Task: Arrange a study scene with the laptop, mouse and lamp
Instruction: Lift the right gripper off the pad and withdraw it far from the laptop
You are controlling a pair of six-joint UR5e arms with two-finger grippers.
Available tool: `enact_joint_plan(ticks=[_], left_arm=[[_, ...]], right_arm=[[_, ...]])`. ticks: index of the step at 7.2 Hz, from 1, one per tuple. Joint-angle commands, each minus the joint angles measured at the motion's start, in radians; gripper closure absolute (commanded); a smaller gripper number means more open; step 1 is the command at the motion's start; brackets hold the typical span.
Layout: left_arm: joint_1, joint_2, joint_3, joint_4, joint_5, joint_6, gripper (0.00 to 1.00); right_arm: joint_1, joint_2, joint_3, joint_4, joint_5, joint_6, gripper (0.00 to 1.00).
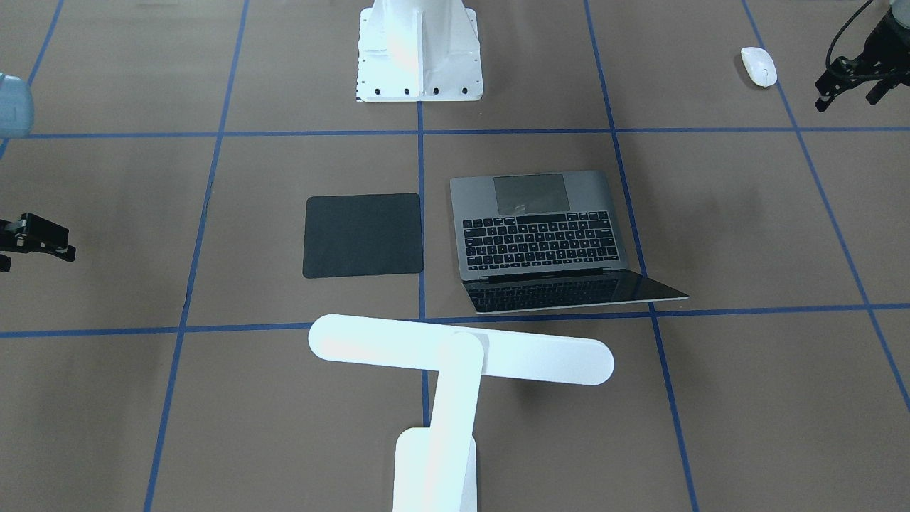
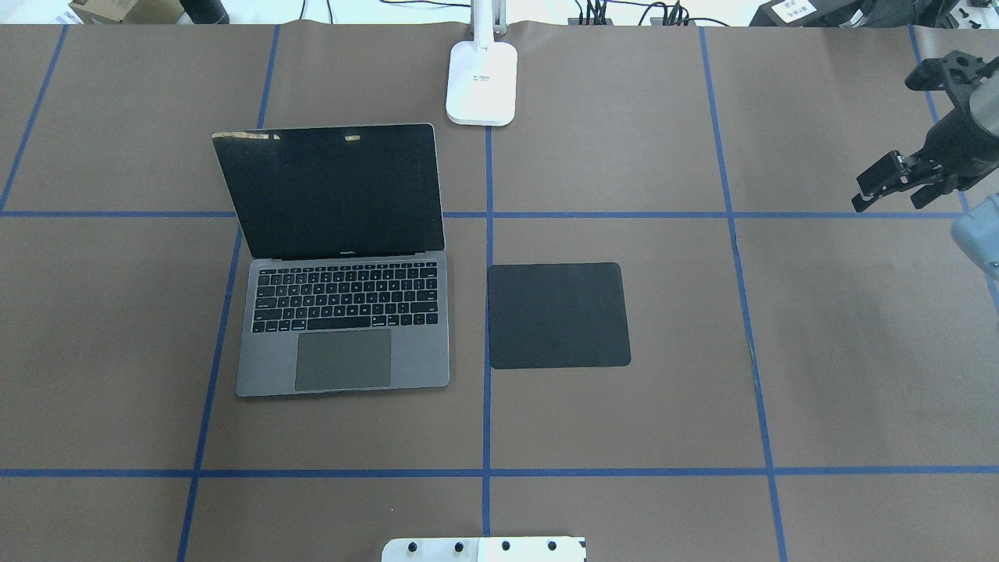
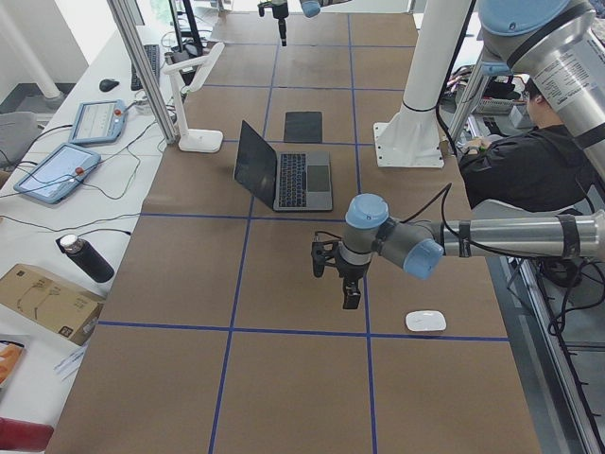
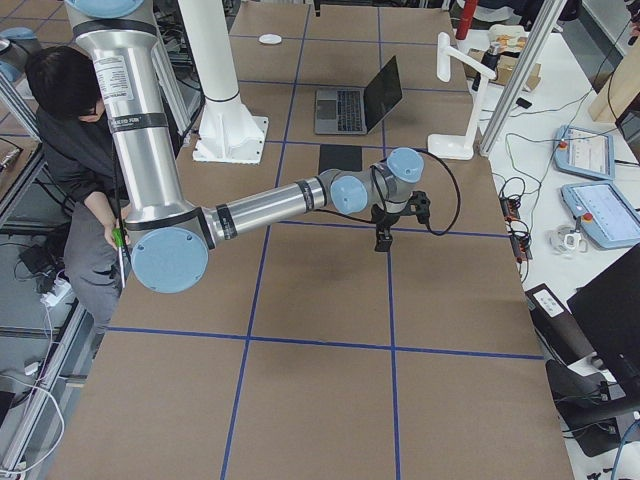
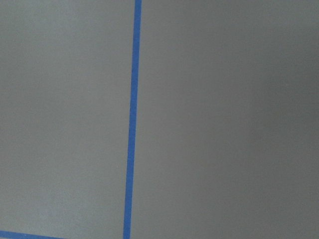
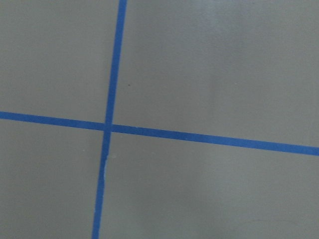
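The laptop [image 2: 343, 328] lies open left of centre, its dark screen [image 2: 332, 191] upright; it also shows in the front view [image 1: 540, 235]. The white lamp [image 1: 455, 363] stands at the far edge behind it, its base [image 2: 481, 82] on the centre line. The white mouse [image 1: 758, 66] lies on the robot's left side near the robot's edge, out of the overhead view. My left gripper [image 1: 846, 99] hangs open and empty beside the mouse, apart from it. My right gripper [image 2: 886, 203] hangs open and empty at the table's right side. Both wrist views show only table and tape.
A flat black square mat [image 2: 558, 314] lies just right of the laptop. The white bolted pedestal [image 1: 419, 50] stands at the robot's edge. A seated person [image 3: 529, 161] is beside the table. Tablets and a bottle [image 3: 85, 257] lie on the far side table.
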Motion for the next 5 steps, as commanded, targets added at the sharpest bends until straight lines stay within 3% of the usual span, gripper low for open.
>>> enact_joint_plan(ticks=[1, 5], left_arm=[[0.022, 0.028, 0.095, -0.09, -0.046, -0.046, 0.0], [0.123, 0.032, 0.12, -0.091, -0.107, -0.05, 0.0]], right_arm=[[0.005, -0.034, 0.016, 0.002, 0.001, -0.01, 0.01], [0.003, -0.066, 0.059, 0.002, -0.001, -0.005, 0.01]])
